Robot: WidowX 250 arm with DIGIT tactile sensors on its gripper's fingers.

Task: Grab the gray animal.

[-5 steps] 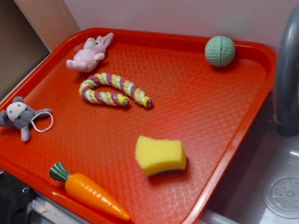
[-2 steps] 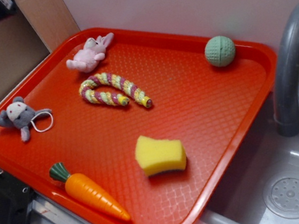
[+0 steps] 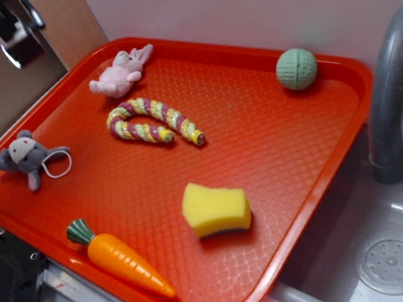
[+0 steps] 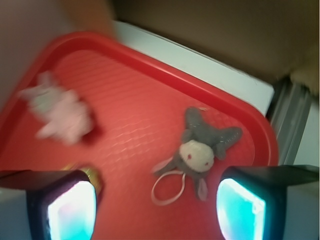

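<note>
I see my gripper (image 4: 157, 207) with fingers spread apart, empty, hovering above the gray animal (image 4: 201, 151), which lies at the red tray's (image 3: 277, 147) nine o'clock edge.

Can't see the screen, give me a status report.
End effector open, empty, above tray. Gray animal untouched by tray's edge, cord loop beside it. Nothing blocking.

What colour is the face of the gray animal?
White, on the gray animal; the wrist view shows it best.

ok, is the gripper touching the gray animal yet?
No. In the wrist view the gray animal lies on the red tray, with the open gripper fingers apart from it.
</note>
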